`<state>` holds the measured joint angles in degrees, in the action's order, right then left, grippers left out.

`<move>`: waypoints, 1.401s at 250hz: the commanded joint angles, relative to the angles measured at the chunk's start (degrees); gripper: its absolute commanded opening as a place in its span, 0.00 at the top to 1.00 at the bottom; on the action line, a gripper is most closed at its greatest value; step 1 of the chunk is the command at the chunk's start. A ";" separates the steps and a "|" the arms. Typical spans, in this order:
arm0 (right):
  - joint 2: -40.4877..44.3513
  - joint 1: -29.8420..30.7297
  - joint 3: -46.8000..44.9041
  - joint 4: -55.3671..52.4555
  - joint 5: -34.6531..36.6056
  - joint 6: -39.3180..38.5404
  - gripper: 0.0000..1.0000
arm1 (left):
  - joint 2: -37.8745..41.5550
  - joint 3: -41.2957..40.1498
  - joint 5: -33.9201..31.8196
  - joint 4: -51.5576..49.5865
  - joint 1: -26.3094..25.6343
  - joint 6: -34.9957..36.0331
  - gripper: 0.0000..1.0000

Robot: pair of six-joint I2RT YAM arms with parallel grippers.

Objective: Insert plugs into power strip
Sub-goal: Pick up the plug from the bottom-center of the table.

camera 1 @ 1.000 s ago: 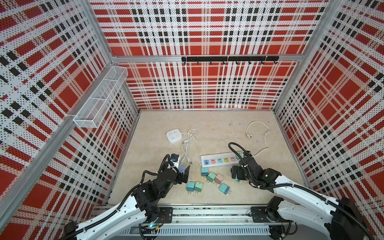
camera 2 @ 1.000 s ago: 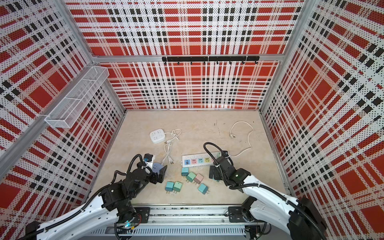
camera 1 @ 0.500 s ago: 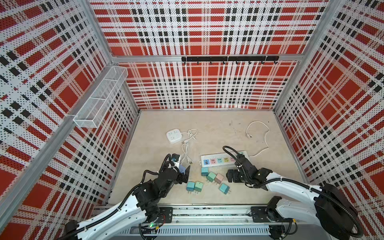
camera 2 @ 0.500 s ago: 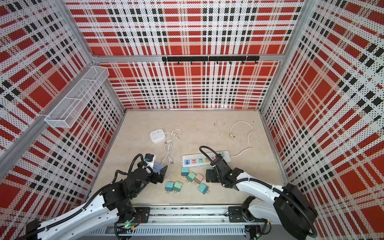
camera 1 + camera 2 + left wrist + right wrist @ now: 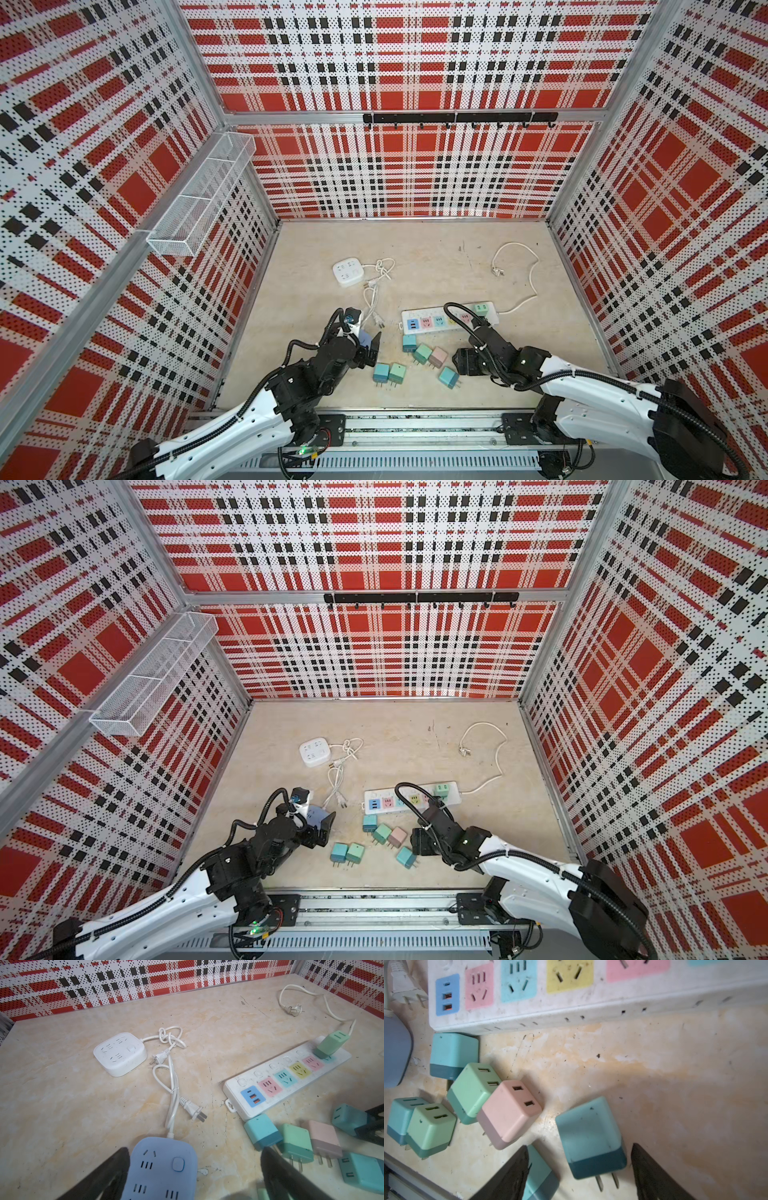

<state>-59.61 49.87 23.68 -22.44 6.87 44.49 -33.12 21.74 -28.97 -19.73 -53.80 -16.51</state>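
1. Fingers [image 5: 508, 1174] of the right end effector [image 5: 579, 1146] stand spread either side of a teal plug [image 5: 589, 1132] lying on the desk [image 5: 675, 1084], not pinching it.
2. Left end effector [image 5: 194, 1149], spread wide, flanks a blue socket cube [image 5: 164, 1167].
3. Seen from above, a mint plug [image 5: 482, 308] sits in the power strip's [image 5: 295, 1086] 3 o'clock end, and other plugs [image 5: 423, 353] cluster at its 6 o'clock.

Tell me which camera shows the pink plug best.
Right wrist view: the pink plug is large and sharp, both slots showing. The left wrist view shows it smaller, prongs clear. In both top views it is only a tiny pink square.
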 commanded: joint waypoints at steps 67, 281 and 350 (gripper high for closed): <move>-7.26 1.41 5.18 -1.29 4.98 -1.80 0.23 | -0.09 0.15 -1.09 1.29 -0.52 -0.52 0.01; -10.21 2.65 4.69 -0.79 7.40 -1.40 0.69 | 0.26 0.15 -0.56 1.50 -0.54 -0.48 0.01; 2.32 2.68 4.97 -0.47 12.95 -6.52 0.75 | 1.98 3.02 9.01 1.21 4.28 -0.40 0.01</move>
<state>-62.92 52.18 28.36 -24.29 15.35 40.97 -31.53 21.93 -25.10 -19.75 -51.51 -16.25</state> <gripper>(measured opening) 0.443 0.994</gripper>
